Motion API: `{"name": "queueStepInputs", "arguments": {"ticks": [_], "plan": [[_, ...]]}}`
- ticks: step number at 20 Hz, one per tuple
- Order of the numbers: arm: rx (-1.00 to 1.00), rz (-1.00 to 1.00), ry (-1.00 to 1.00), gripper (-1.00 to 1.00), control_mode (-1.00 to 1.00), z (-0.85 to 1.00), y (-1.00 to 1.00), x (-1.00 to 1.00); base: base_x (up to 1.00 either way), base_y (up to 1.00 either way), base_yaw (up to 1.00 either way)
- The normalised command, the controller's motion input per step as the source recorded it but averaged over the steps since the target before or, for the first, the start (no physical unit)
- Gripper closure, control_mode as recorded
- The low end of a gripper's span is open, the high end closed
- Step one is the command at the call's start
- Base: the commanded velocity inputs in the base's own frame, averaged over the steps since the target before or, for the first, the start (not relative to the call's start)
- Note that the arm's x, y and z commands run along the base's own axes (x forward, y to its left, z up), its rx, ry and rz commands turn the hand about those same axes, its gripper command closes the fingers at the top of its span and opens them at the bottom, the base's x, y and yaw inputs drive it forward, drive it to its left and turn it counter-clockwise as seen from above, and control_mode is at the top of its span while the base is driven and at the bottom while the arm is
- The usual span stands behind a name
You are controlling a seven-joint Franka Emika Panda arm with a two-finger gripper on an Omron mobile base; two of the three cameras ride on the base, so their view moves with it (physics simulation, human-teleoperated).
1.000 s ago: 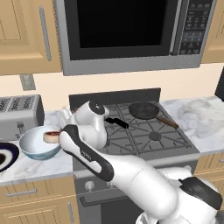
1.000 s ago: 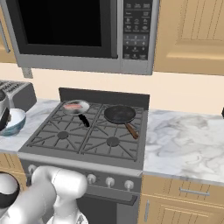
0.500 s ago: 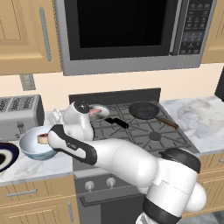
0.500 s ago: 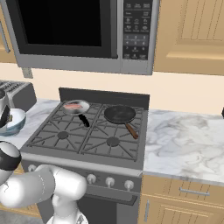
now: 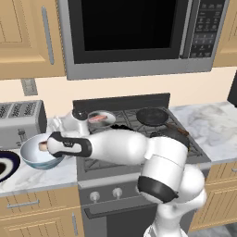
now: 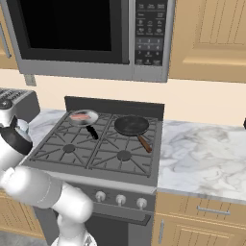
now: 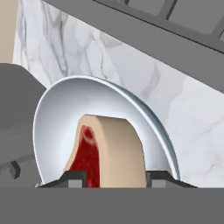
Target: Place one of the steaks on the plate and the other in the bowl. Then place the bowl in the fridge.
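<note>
- On the marble counter point(image 5: 44, 176) left of the stove point(image 5: 134, 125), the bowl point(image 5: 39, 155) sits in front of the toaster point(image 5: 21, 122), with the plate point(image 5: 5, 166) just beside it on its left.
- From the left base view, the arm reaches across the stove front to the bowl, its hand lying sideways at the bowl's right rim.
- From the hand view, the gripper point(image 7: 114, 177) looks straight into the bowl point(image 7: 57, 118); the two dark tips stand apart at the bottom, one on each side of the steak point(image 7: 111, 155).
- That steak, dark red with a pale fat side, is held at the bowl, not yet set down in it, and fills the gap between the tips. The jaws are half spread around it and press on it.
- Second steak point(image 6: 80, 116), pale pink, lies in the silver pan point(image 6: 84, 117) on the rear left burner.
- Dark pan point(image 6: 131, 126) sits on the rear right burner, its brown handle pointing forward and right.
- Above the stove hangs the microwave point(image 6: 86, 33).
- Plate centre looks bare in the part visible at the left base view's edge.
</note>
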Motion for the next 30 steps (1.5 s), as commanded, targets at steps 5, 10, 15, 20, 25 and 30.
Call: {"name": "queueStepInputs", "arguments": {"ticks": [5, 10, 15, 20, 25, 30], "plan": [[-0.02, 0.00, 0.00, 1.00, -1.00, -0.14, 0.43, 0.28, 0.00, 0.00, 0.00], [0.00, 0.00, 0.02, 1.00, -1.00, -0.03, 0.45, 0.19, 0.00, 0.00, 0.00], [-0.03, 0.00, 0.09, 1.00, -1.00, -0.13, 0.28, 0.39, 0.00, 0.00, 0.00], [-0.01, 0.00, 0.05, 1.00, -1.00, -0.19, 0.12, 0.21, 0.00, 0.00, 0.00], [0.00, 0.00, -0.06, -1.00, -1.00, -0.08, 0.00, -0.19, 0.00, 0.00, 0.00], [0.00, 0.00, -0.18, -1.00, -1.00, -0.08, 0.00, -0.59, 0.00, 0.00, 0.00]]}}
